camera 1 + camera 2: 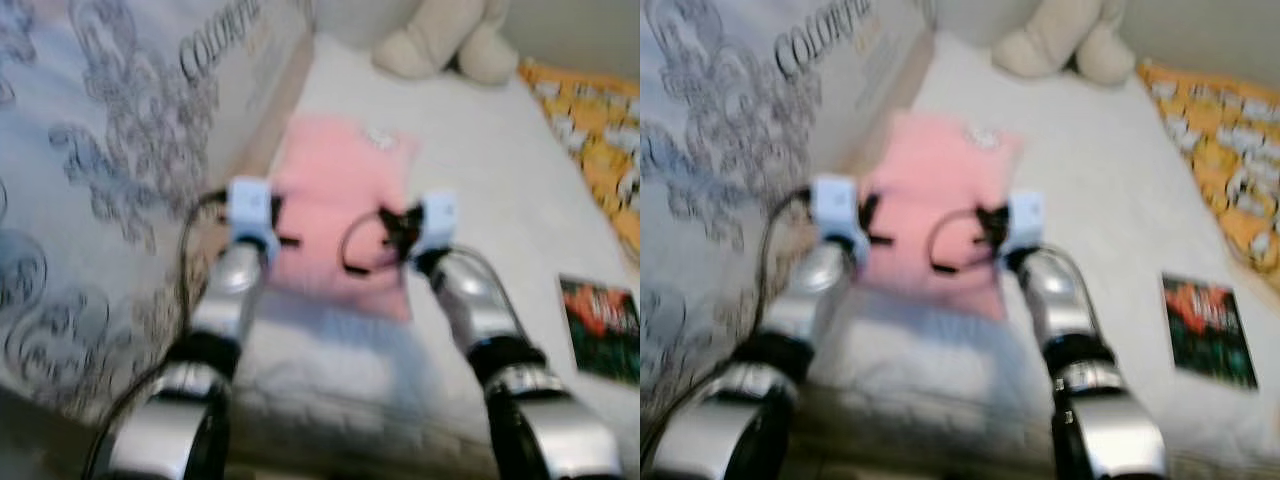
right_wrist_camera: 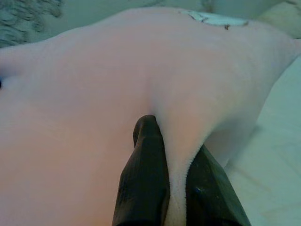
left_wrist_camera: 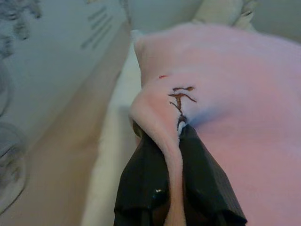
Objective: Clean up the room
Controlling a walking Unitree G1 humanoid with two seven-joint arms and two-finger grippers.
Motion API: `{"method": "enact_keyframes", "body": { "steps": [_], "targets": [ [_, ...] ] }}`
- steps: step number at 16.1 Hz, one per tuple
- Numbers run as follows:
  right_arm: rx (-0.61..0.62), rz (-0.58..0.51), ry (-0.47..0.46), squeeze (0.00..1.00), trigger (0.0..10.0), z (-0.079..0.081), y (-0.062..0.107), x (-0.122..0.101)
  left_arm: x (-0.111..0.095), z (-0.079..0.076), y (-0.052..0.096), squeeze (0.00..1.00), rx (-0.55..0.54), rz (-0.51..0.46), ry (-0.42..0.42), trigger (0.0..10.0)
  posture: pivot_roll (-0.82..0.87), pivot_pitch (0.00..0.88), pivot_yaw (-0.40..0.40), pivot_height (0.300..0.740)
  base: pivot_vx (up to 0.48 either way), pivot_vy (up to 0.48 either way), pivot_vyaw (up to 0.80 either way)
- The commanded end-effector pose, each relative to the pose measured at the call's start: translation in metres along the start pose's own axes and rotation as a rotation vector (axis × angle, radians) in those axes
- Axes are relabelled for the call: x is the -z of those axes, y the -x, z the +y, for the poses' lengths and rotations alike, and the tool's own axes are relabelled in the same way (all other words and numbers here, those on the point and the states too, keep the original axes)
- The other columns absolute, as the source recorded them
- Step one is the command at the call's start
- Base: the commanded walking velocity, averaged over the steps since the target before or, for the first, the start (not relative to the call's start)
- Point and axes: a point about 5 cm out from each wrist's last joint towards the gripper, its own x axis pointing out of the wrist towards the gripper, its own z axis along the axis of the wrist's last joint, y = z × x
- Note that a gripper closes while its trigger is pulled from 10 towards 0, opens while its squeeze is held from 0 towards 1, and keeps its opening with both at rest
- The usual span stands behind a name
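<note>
While both grippers, left point(image 3: 175, 141) and right point(image 2: 175, 155), pinch the pink pillow's point(image 1: 335, 205) sides in their fingers over the bed point(image 1: 480, 180), tidying seems under way; next, carry those sides forward evenly.

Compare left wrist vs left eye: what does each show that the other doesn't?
Left wrist alone: the left gripper seen close, its two black fingers pinching a fold of the pink pillow, with brown stitching on the fabric by the pinch.

Left eye alone: both silver arms, the right gripper at the pillow's other side, a cream plush toy, an orange patterned cloth and a dark booklet on the white bed.

Both: the pink pillow, and the patterned lettered panel alongside.
</note>
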Motion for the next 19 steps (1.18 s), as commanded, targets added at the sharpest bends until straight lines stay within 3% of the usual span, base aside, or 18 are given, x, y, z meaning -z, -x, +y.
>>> {"method": "enact_keyframes", "body": {
  "steps": [1,5,10,12,16,17,18,19],
  "targets": [
    [0.044,-0.020,0.012,0.00,0.0,-0.013,-0.001,-0.010,-0.016,0.026,-0.004,0.00,-0.108,-0.053,-0.006,0.0,0.05,0.000,-0.084,0.740,0.000,0.000,0.00],
    [0.009,0.044,0.004,0.00,0.0,-0.008,-0.013,-0.015,-0.033,0.027,-0.017,0.00,-0.119,-0.063,-0.033,0.0,0.07,0.000,-0.093,0.740,0.000,0.000,0.00],
    [-0.043,0.150,0.017,0.00,0.0,0.011,-0.016,0.004,-0.021,0.034,-0.017,0.00,-0.180,0.005,-0.069,0.0,0.10,0.060,-0.103,0.740,0.000,0.000,0.00],
    [-0.078,0.182,0.048,0.00,0.0,0.016,-0.014,0.013,-0.012,0.031,-0.015,0.00,-0.195,0.022,-0.070,0.0,0.11,0.106,-0.107,0.740,0.000,0.000,0.00],
    [-0.094,0.232,0.086,0.00,0.0,0.011,-0.008,0.022,0.010,0.003,-0.007,0.00,-0.169,0.039,-0.064,0.0,0.12,0.153,-0.103,0.740,0.000,0.000,0.00],
    [-0.083,0.237,0.086,0.00,3.3,0.009,-0.007,0.023,0.014,0.000,-0.005,0.00,-0.163,0.053,-0.056,0.0,0.12,0.151,-0.099,0.740,0.000,0.000,0.00],
    [-0.071,0.238,0.091,0.00,10.0,0.005,-0.005,0.023,0.019,-0.008,-0.004,0.00,-0.150,0.067,-0.039,0.0,0.12,0.145,-0.094,0.740,0.000,0.000,0.00],
    [-0.064,0.235,0.092,0.00,10.0,0.003,-0.005,0.022,0.020,-0.013,-0.004,0.00,-0.137,0.068,-0.035,0.3,0.11,0.138,-0.089,0.740,0.000,0.000,0.00]
  ]
}}
